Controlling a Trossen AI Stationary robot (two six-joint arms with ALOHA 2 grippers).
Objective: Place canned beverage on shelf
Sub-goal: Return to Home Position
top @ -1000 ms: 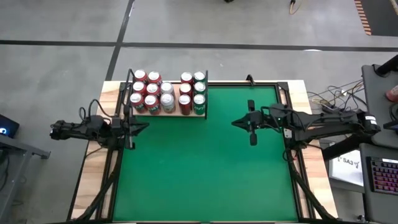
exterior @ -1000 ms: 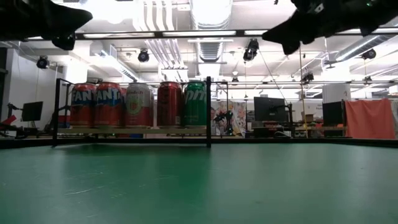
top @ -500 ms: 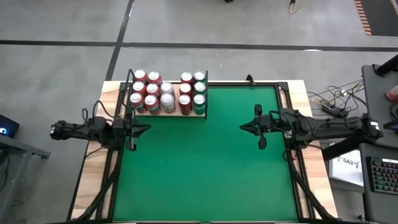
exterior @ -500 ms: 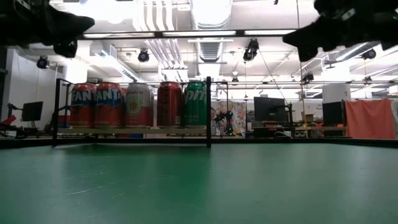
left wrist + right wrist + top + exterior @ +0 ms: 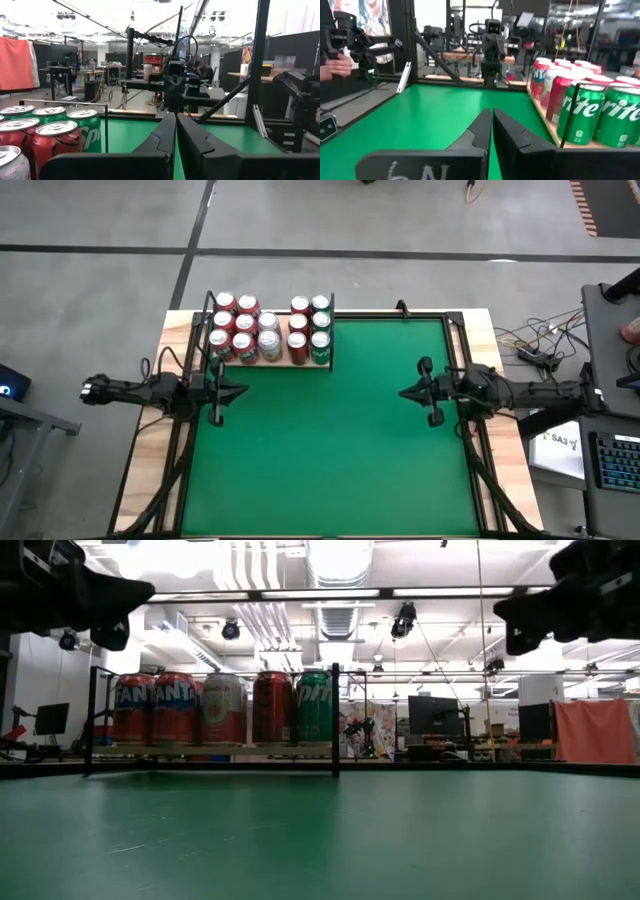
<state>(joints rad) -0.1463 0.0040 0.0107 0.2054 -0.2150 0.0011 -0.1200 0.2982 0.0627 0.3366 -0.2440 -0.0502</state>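
Just rows of cans (image 5: 268, 332) on the shelf (image 5: 215, 749), black rods (image 5: 335, 720) around.

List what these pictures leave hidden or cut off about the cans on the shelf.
Low view: the front row of cans hides the rows behind it.
High view: mostly the can tops show; labels are largely out of sight.
Left wrist view: the silver can is cut off by the picture's edge.
Right wrist view: the outer green can runs past the edge.

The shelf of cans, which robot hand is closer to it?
Left. The left hand hovers by the shelf, off its front left corner; the right hand is far across the table.
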